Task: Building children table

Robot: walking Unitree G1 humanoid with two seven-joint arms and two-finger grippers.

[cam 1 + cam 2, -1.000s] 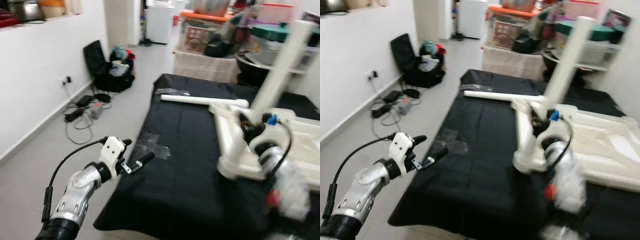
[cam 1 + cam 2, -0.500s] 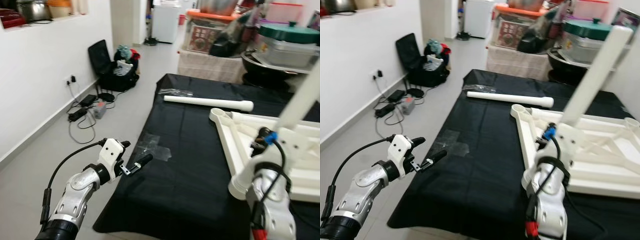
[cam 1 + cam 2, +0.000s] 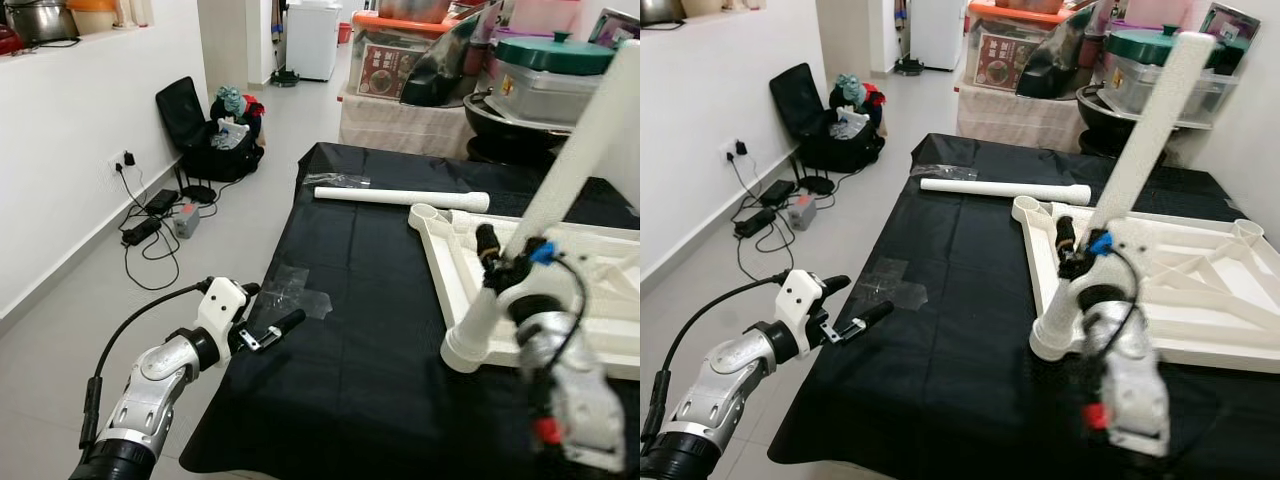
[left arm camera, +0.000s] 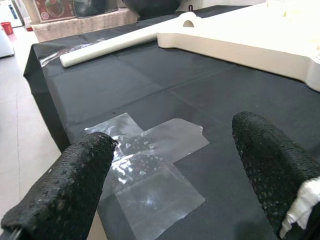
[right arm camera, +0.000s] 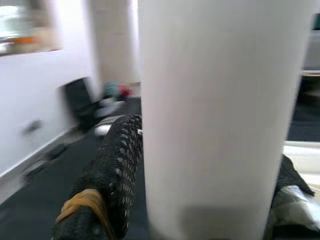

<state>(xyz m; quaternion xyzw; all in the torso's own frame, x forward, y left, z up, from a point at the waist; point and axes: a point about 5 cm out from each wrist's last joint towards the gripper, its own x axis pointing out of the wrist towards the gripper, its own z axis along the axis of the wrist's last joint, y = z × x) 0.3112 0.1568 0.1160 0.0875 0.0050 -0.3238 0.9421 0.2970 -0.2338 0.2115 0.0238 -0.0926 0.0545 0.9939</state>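
Right wrist view: right gripper (image 5: pixel 210 200) clamps white table leg (image 5: pixel 220 100).

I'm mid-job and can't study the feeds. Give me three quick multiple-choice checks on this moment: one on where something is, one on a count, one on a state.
1. Where does the loose white leg lie?
A. On the black cloth beyond the tabletop frame
B. On the floor by the wall
C. Across the frame

2. How many white legs are in sight?
A. One
B. Two
C. Four

3. What is the right pincer doing?
A. Hanging open over the cloth
B. Shut on a tilted leg
C. Pressing the clear tape

Answers:
1 A: the loose white leg rests on the black cloth, past the tabletop frame.
2 B: that one, plus the tilted leg.
3 B: the right pincer clamps the tilted leg, whose foot sits by the frame's near corner; the left pincer is open above the clear tape.
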